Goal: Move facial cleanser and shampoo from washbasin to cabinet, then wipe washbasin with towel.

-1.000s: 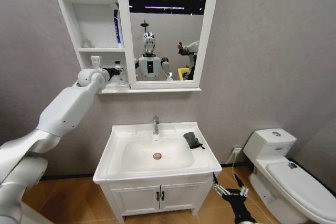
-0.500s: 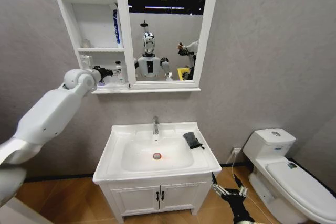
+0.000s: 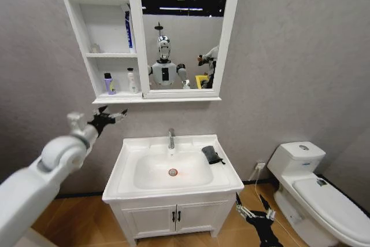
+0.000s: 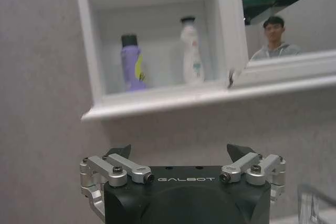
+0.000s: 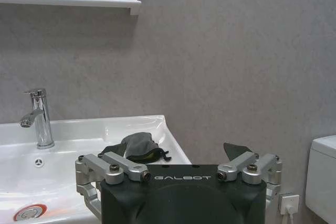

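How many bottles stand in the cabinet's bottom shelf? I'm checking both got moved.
2: a purple bottle on the left and a white bottle on the right, apart, both upright in the cabinet.

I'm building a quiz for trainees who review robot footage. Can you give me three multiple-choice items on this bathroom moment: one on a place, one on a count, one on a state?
1. Where does the towel lie?
A. on the washbasin rim, to the tap's right in the head view
B. on the toilet lid
C. on the floor

2. How many bottles stand in the cabinet's lowest compartment?
A. none
B. two
C. four

3. How is the left gripper?
A. shut on a bottle
B. shut on the towel
C. open and empty

Answers: 1 A, the dark cloth rests on the rim near the back right corner. 2 B, a purple bottle and a white bottle stand side by side there. 3 C, its fingers are spread below the cabinet with nothing between them. The right gripper hangs low beside the vanity, also open.
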Robot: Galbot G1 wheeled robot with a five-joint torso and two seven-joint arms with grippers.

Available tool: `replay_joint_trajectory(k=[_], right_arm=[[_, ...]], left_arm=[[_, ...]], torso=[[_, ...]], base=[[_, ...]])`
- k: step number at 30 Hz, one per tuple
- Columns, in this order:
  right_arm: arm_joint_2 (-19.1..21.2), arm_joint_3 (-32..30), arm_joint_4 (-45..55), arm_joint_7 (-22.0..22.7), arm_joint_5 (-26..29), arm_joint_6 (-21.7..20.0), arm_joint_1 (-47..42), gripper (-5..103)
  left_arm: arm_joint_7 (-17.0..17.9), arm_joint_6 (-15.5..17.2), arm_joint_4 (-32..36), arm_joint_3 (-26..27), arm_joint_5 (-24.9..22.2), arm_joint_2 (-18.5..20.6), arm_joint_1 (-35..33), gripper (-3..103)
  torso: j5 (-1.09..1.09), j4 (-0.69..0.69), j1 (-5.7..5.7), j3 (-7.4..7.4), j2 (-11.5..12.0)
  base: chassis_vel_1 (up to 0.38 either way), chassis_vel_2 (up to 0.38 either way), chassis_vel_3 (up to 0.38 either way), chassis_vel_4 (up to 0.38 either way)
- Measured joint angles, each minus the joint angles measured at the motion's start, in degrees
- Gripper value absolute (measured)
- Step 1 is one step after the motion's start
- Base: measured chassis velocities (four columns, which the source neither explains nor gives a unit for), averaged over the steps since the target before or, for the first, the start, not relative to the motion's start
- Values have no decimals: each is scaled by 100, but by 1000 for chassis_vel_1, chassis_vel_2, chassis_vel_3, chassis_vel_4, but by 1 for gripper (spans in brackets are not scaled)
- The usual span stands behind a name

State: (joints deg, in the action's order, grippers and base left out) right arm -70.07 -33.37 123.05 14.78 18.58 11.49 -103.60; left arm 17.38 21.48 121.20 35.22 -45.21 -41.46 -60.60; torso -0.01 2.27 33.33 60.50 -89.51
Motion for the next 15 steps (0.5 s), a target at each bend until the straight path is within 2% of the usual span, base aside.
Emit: replay_joint_trajectory(k=[1, 2, 3, 4, 5, 6, 8, 10, 11, 12, 13, 15], right_arm=[[-1, -15, 43, 84, -51, -23, -10, 100], [11, -36, 68, 131, -68, -55, -5, 100], [11, -36, 68, 131, -68, -55, -5, 100], [29, -52, 86, 154, -69, -80, 5, 100], [62, -83, 130, 197, -66, -133, 36, 100], [62, -83, 130, 197, -66, -133, 36, 100], [127, -159, 182, 238, -29, -182, 58, 100], [153, -203, 186, 252, -8, -191, 60, 100], [183, -245, 184, 256, 27, -200, 61, 100], [214, -294, 166, 256, 92, -211, 68, 100], [214, -294, 166, 256, 92, -211, 68, 100], [190, -271, 148, 215, 114, -225, 81, 100]], left_arm=[[-132, -213, 258, 594, 477, -483, -1053, 100], [-336, -441, 392, 923, 923, -867, -1762, 100], [-336, -441, 392, 923, 923, -867, -1762, 100], [-513, -604, 451, 1108, 1230, -1117, -2165, 100], [-796, -926, 516, 1373, 1706, -1549, -2767, 100], [-796, -926, 516, 1373, 1706, -1549, -2767, 100], [-849, -1226, 616, 1607, 1981, -2019, -3451, 100], [-879, -1301, 625, 1677, 2010, -2138, -3636, 100], [-952, -1409, 614, 1748, 2025, -2275, -3801, 100], [-1166, -1568, 553, 1829, 2023, -2479, -3955, 100], [-1166, -1568, 553, 1829, 2023, -2479, -3955, 100], [-1470, -1706, 473, 1882, 2012, -2765, -3988, 100]], torso=[[0, 0, 0, 0, 0], [-1, -4, -1, 0, 0], [-1, -4, -1, 0, 0], [-1, -6, -1, 0, 0], [1, -6, -1, 0, 0], [1, -6, -1, 0, 0], [1, -2, -2, 0, -1], [3, -2, -2, 1, -1], [3, -2, -1, 0, -1], [2, -2, -1, 1, -1], [2, -2, -1, 1, -1], [2, 0, -1, 1, 0]], base=[[0, 0, 0, 0], [0, 0, 0, 0], [0, 0, 0, 0], [0, 0, 0, 0], [0, 0, 0, 0], [0, 0, 0, 0], [0, 0, 0, 0], [0, 0, 0, 0], [0, 0, 0, 0], [0, 0, 0, 0], [0, 0, 0, 0], [0, 0, 0, 0]])
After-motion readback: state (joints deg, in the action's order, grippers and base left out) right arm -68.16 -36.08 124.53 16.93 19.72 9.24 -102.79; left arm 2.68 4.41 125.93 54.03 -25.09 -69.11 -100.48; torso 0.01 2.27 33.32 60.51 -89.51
